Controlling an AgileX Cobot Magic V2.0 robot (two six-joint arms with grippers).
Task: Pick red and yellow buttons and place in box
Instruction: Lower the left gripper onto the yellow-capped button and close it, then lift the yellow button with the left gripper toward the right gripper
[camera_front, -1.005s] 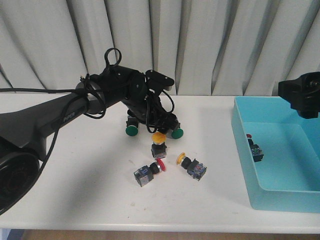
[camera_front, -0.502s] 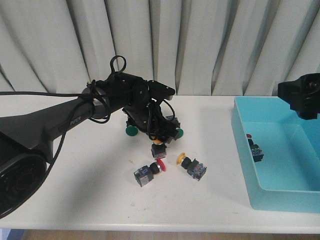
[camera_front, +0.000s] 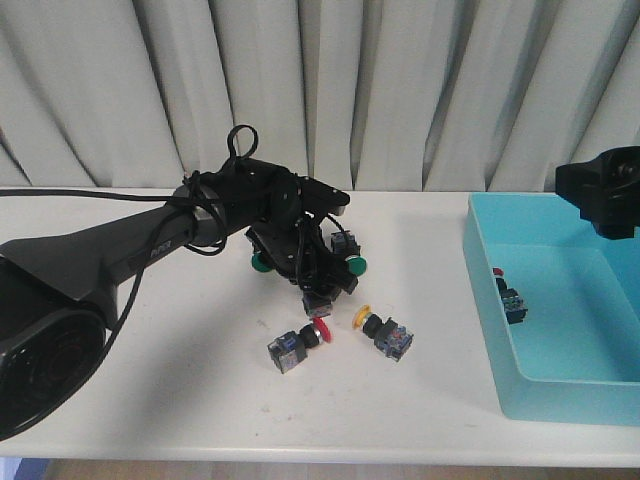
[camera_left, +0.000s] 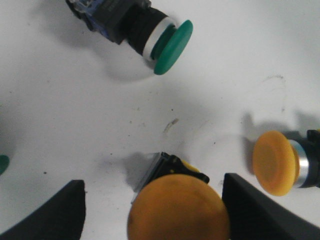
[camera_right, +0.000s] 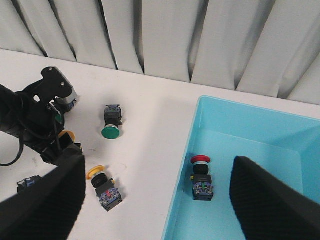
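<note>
A yellow button (camera_left: 178, 210) stands cap-up on the white table (camera_front: 180, 380), directly between the spread fingers (camera_left: 52, 212) of the left gripper (camera_front: 318, 292). Its jaws are parted on either side of the cap with table showing in the gaps, so nothing is clamped.

Just beside that gripper, toward the box, a second yellow button (camera_front: 381, 330) lies on its side. A red button (camera_front: 296, 345) also lies on its side, just in front of the gripper toward the table's near edge. Two green buttons sit close behind the gripper, one (camera_front: 262, 261) on its left and one (camera_front: 348, 256) on its right.

The light blue box (camera_front: 520, 385) rests well away from the left gripper, at the right end of the table. Another red button (camera_right: 201, 175) lies inside it near its left wall.

The right gripper (camera_right: 160, 200) hangs high above the box, fingers wide apart and holding nothing; that red button lies between them in its wrist view.
</note>
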